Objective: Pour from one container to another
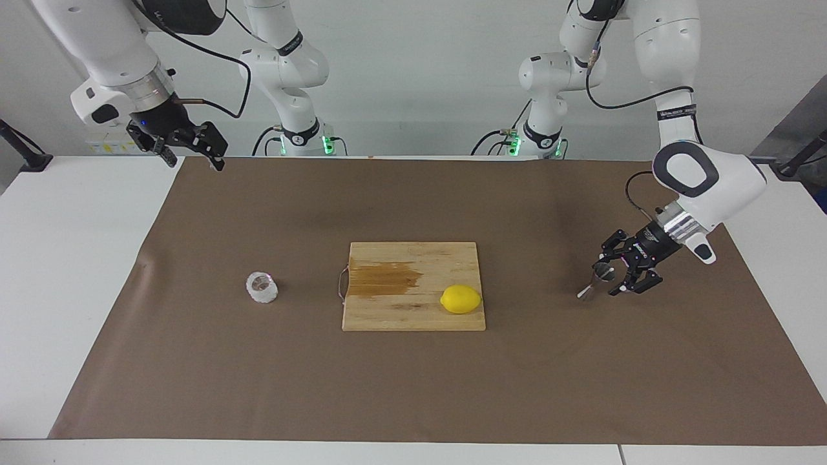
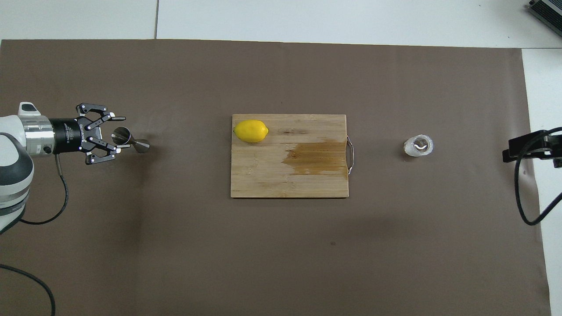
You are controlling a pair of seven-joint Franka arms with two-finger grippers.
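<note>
The step in hand was the grasp of the jigger (image 1: 596, 281), not yet the pouring. The jigger stood upright on the brown mat (image 1: 413, 387) at the left arm's end of the bench (image 1: 64, 258), its lower cone on the mat and its upper cone straight above the lower one. That gripper was low over the mat, tilted but pointing more down than sideways, and its jaws stood open around the upper cone. Whether a finger already touched the metal, I could not tell from either view.

The cup (image 1: 261, 287) stood upright on the mat toward the right arm's end of the bench, well apart from the jigger. Between them lay the board (image 1: 413, 285) with a wet stain, and a lemon (image 1: 460, 299) on it. The right gripper (image 1: 187, 145) waited high over the edge of the mat nearest the robots, at its own end; its jaws were fully open.

In my judgement the task was at its beginning. The next move called for the left jaws to close on the jigger near its waist without pushing it over, and then to hold it steady. After this the right arm would need to take the cup and bring it to the jigger. The jigger's mouth is narrow, so the pour would need a careful aim.
</note>
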